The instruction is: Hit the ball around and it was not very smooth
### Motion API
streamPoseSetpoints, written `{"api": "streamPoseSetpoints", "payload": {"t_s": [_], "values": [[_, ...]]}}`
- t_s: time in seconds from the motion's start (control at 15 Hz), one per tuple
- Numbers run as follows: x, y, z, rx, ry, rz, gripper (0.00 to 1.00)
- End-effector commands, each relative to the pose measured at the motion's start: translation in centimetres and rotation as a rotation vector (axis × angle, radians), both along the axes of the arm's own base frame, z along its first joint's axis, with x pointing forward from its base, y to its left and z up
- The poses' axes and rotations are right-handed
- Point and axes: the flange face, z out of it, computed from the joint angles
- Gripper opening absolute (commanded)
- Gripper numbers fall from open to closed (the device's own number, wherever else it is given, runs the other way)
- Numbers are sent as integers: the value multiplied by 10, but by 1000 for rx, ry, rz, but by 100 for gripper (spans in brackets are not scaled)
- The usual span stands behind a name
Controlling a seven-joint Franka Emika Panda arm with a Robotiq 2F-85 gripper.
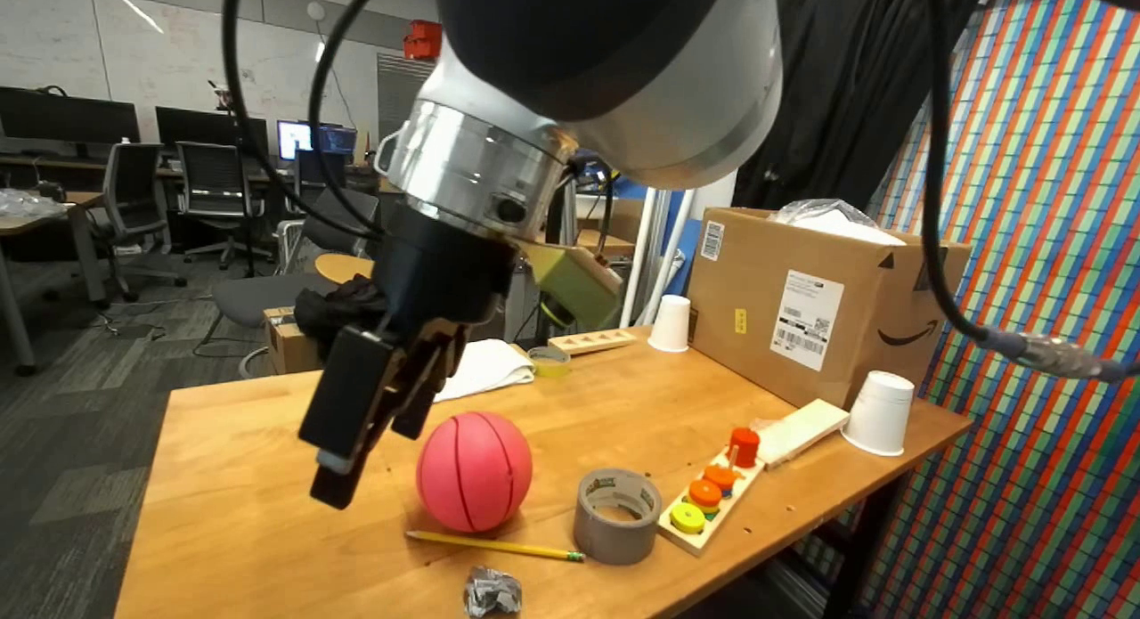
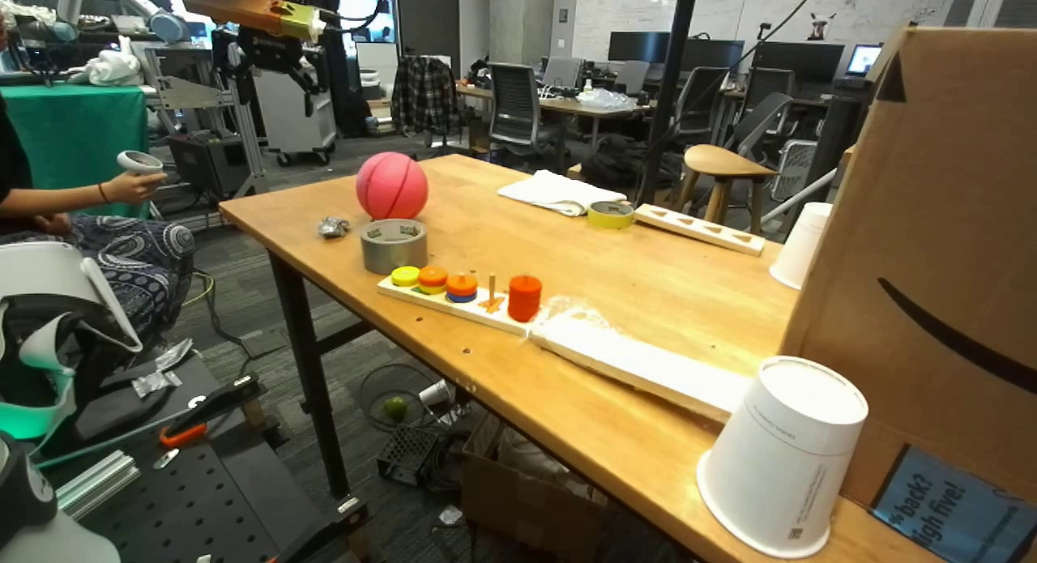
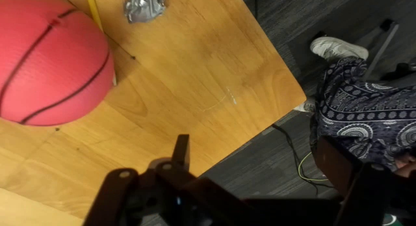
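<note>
Two fingers (image 3: 182, 149) of the pincer (image 3: 255, 148) stand wide apart; in the wrist view, the ball (image 3: 55, 60) rests on the table (image 3: 208, 89) at their ten o'clock. In an exterior view, counting from the ball, a yellow pencil lies nearest, then a crumpled silver piece (image 1: 492, 592), at six o'clock. Next stands the grey tape roll (image 1: 614, 541), between three and four o'clock. Farther, a folded white cloth (image 1: 488, 368) lies at twelve o'clock, and a brown carton (image 1: 855, 316) stands at two o'clock.

On my feed I find the pinkish-red round ball (image 1: 475, 472) matt, the light-brown wooden tabletop (image 1: 240, 476) smooth, the crumpled silver foil-like lump (image 1: 492, 592) shiny, rough.
</note>
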Motion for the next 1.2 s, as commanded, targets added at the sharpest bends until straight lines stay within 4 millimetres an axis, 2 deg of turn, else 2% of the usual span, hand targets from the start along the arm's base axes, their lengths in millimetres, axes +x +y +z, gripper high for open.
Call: {"api": "streamPoseSetpoints", "payload": {"t_s": [0.0, 0.33, 0.6, 0.73, 0.93, 1.13], "values": [[15, 40, -3, 3, 19, 45, 100], [36, 70, -19, 15, 56, 106, 100], [58, 83, -33, 35, 75, 150, 100], [69, 86, -36, 73, 40, 261, 100], [86, 74, -38, 90, -16, 412, 100], [104, 48, -43, 101, -71, 560, 100]]}}
